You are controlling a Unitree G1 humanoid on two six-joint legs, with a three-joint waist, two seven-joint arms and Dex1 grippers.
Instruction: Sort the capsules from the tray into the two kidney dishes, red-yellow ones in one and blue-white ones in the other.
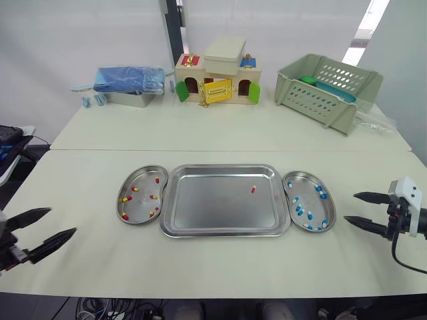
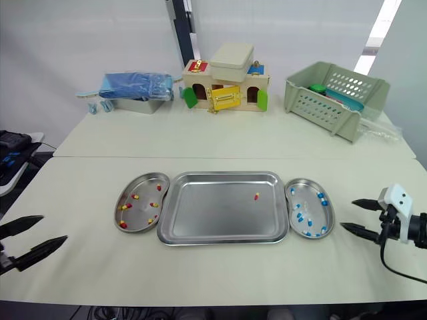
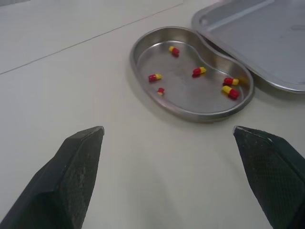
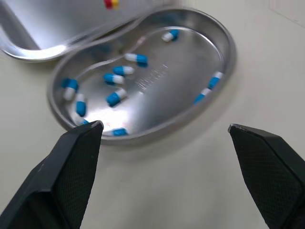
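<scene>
Red-yellow capsule lies alone in the tray, nearer its right edge; left gripper and right gripper hang spread and empty, so a low, centred pinch should precede carriage to the left dish.

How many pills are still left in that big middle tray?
1. A single red-yellow capsule lies in the tray, right of its centre and in the far half. The tray's whole floor is in view, so none looks hidden.
</scene>
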